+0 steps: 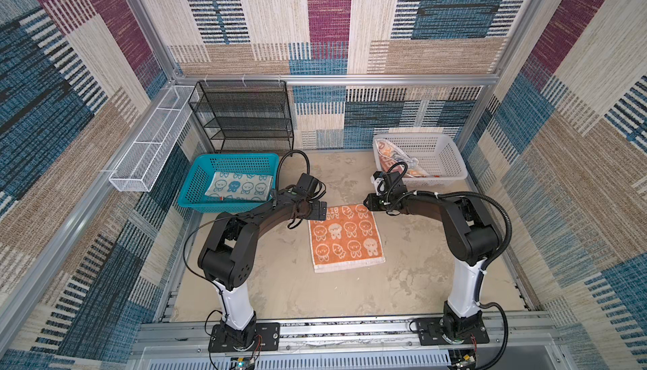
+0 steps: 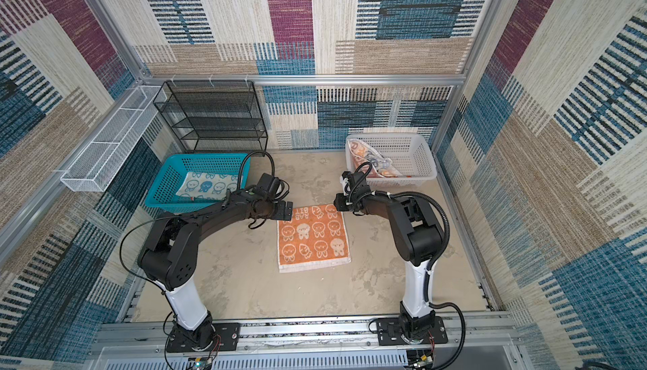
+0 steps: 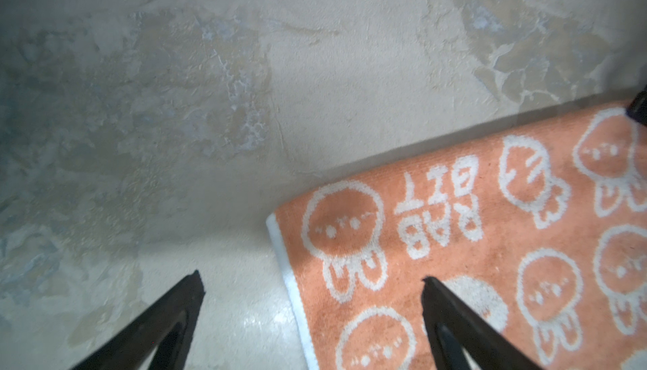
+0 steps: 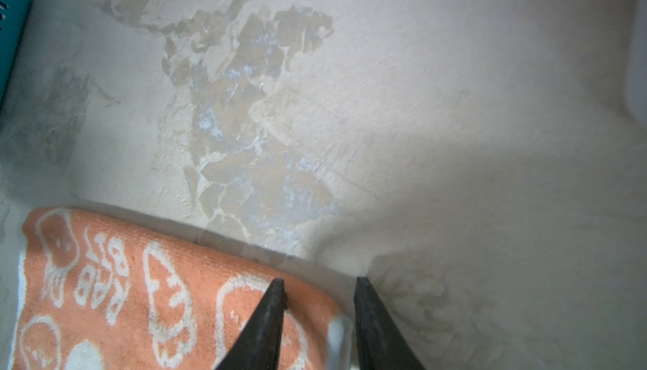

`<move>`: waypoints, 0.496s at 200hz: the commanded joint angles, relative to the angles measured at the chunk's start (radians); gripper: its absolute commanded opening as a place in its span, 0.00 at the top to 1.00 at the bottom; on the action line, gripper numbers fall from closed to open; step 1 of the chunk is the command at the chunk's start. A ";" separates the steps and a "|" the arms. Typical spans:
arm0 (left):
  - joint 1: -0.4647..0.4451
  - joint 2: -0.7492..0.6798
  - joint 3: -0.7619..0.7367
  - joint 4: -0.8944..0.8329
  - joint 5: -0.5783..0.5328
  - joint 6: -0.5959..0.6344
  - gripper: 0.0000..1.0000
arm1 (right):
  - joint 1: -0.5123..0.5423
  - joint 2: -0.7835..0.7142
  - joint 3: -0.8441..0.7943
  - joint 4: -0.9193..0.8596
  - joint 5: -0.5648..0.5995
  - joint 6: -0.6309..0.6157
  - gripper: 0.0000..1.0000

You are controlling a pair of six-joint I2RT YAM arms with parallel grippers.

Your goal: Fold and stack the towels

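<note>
– Left gripper (image 3: 311,275), black and two-fingered: how was it found?

– Its jaws were spread wide. One finger was held over the orange terry towel with white rabbit faces (image 3: 490,245) and the other over the bare mottled beige table (image 3: 175,140), so that the cloth's white-hemmed side edge was straddled near a far corner. Whether the cloth was touched could not be judged.

– And the right gripper (image 4: 318,279)?

– Only a narrow gap was shown between its fingers, with the opposite far corner of the same towel inside that gap. The hem there was blurred, so whether it was pinched could not be told.

– Where was that towel placed?

– In both top views the orange towel (image 1: 345,238) (image 2: 313,237) was seen spread flat at mid-table, with its two far corners covered by the grippers.

– And the other cloths?

– The pale towel with blue rabbit faces (image 1: 239,187) was laid flat in the teal plastic basket (image 1: 190,189), with its near edge cut off by the basket's near wall. The whitish towel with orange lettering (image 1: 395,160) was crumpled in the white plastic basket (image 1: 437,161), partly hidden behind the right arm. Its lettering could not be read.
</note>
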 commanded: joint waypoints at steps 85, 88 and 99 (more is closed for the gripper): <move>0.025 0.114 0.070 -0.010 0.037 0.071 0.03 | 0.002 -0.002 -0.021 -0.076 -0.001 0.025 0.82; 0.026 0.118 0.074 -0.011 0.037 0.073 0.04 | 0.002 -0.001 -0.018 -0.076 -0.001 0.025 0.82; 0.030 0.134 0.090 -0.015 0.037 0.080 0.07 | 0.002 -0.002 -0.018 -0.077 0.001 0.023 0.83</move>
